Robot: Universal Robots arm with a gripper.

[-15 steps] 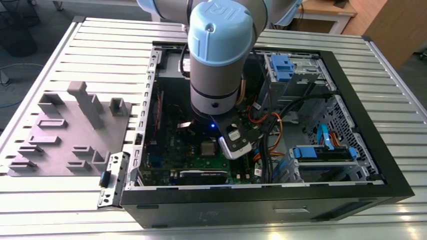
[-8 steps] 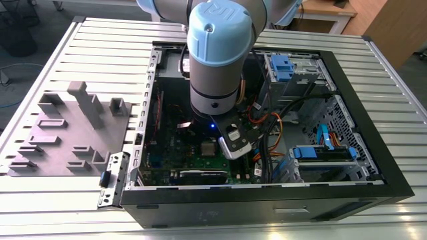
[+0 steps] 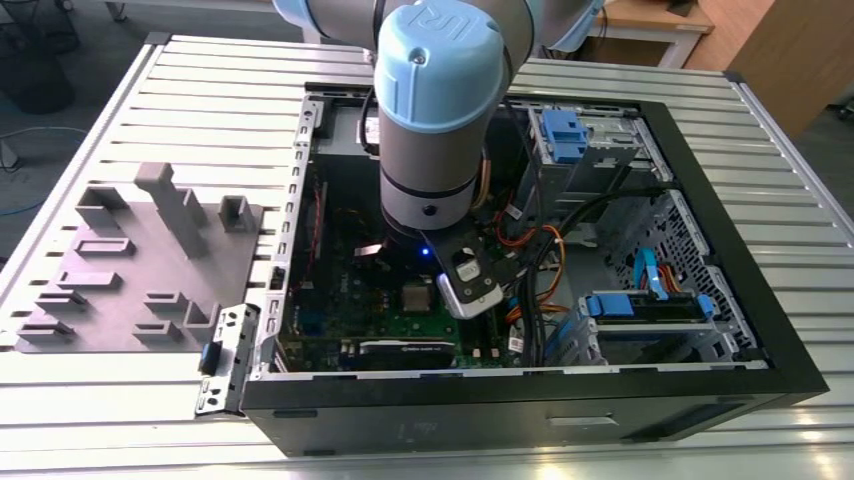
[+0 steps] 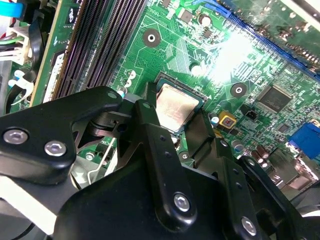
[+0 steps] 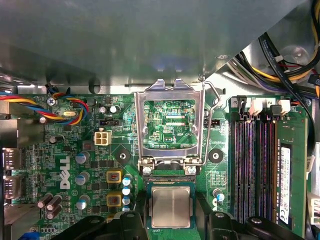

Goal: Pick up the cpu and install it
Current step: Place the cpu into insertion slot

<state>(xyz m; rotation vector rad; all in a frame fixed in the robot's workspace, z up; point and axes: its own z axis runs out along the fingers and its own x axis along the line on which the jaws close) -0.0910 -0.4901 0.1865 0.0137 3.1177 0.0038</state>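
Observation:
The cpu (image 5: 171,207) is a small square chip with a pale silvery top. It lies flat and squared up in the socket on the green motherboard (image 5: 75,150). My gripper (image 5: 171,222) straddles it, with one black finger (image 4: 146,112) against each side of the cpu (image 4: 175,106), so it looks shut on the chip. Just beyond the chip, the shiny metal socket frame (image 5: 170,90) stands hinged open with its lever (image 5: 216,102) raised. In the exterior view my arm (image 3: 430,120) reaches down into the open computer case (image 3: 721,330).
Memory slots (image 5: 255,165) run along one side of the socket, and capacitors (image 5: 82,177) stand on the other. Cable bundles (image 5: 287,55) hang near the case wall. A grey moulded tray (image 3: 134,270) lies on the slatted table at the exterior view's left. Blue drive brackets (image 3: 647,305) sit inside the case.

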